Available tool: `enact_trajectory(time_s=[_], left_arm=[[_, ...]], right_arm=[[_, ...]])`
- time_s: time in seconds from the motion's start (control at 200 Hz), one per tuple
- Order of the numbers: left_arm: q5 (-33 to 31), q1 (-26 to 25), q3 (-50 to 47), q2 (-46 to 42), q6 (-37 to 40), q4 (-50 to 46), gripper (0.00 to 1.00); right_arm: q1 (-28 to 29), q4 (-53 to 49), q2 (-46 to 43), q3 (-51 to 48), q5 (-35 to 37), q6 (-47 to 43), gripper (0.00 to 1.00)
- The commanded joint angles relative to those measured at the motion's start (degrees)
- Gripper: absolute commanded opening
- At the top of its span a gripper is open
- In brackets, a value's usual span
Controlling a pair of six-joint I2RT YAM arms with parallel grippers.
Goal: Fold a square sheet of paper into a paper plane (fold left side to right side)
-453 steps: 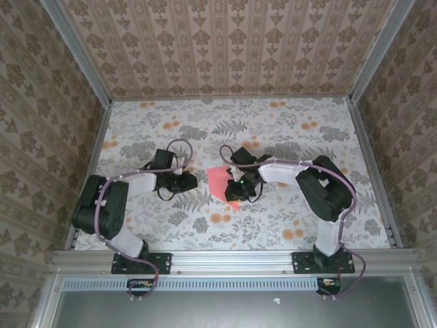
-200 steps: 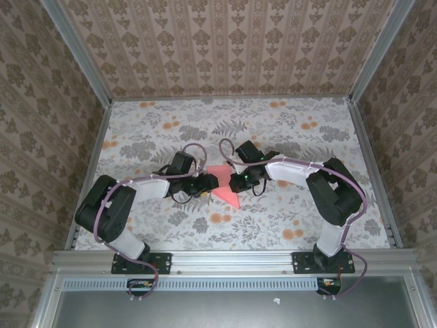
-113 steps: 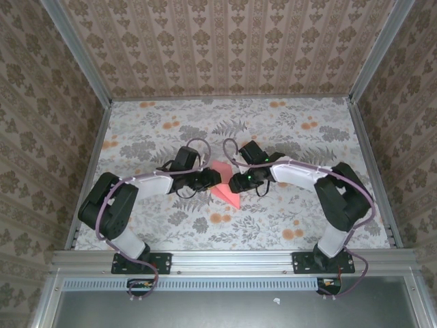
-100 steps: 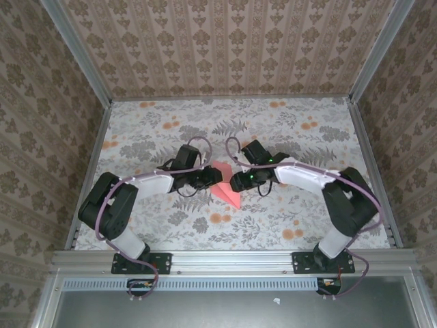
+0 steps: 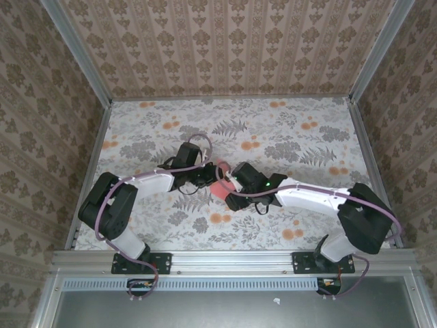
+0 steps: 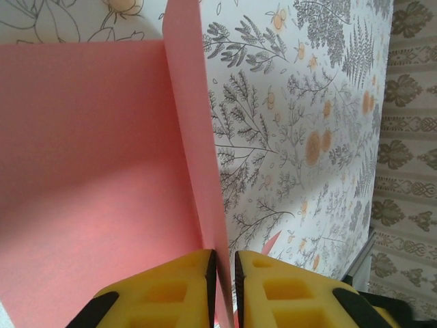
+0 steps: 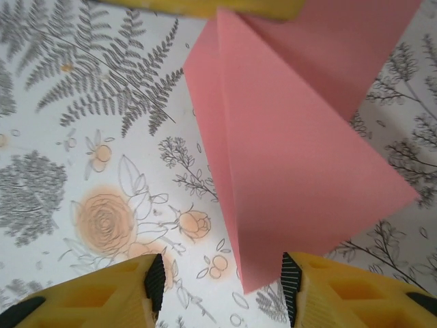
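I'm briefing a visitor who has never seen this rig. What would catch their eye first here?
The pink-red paper jumps out, bright against the grey floral table, near its middle. The left gripper is shut on a raised flap of it, while the right gripper is open with a paper corner between its fingers.

Overhead plus wrist close-ups sharing paper (image 7: pixel 293 137)
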Motion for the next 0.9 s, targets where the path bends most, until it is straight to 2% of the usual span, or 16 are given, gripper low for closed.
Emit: enact_trajectory(time_s=[0.0,0.32,0.54,0.655,0.815,0.9], left_arm=[[-0.02,-0.32,1.68,0.22,-1.07,-0.37,0.18],[-1.0,-0.33,2.1,-0.18,-0.64,-2.21,0.18],[-1.52,-0.16,2.14,-0.92,-0.13,-3.3,0.21],[-1.73,0.23,1.9,-1.65,0.21,-4.09,0.24],[-2.43,1.63,0.45,-4.06,0.57,-5.3,0.36],[-2.26,3.15,-0.81,-6.52,0.94,-6.01,0.43]], right_arm=[[0.86,2.1,3.54,2.43,4.23,0.16,0.5],[1.8,2.29,8.51,4.96,6.49,-1.07,0.43],[1.76,1.28,10.27,5.66,7.66,-0.89,0.35],[1.76,0.85,10.78,6.12,7.74,-0.88,0.28],[1.75,0.68,11.05,5.93,7.09,-0.84,0.12],[1.6,0.63,11.38,5.77,6.31,-0.56,0.08]])
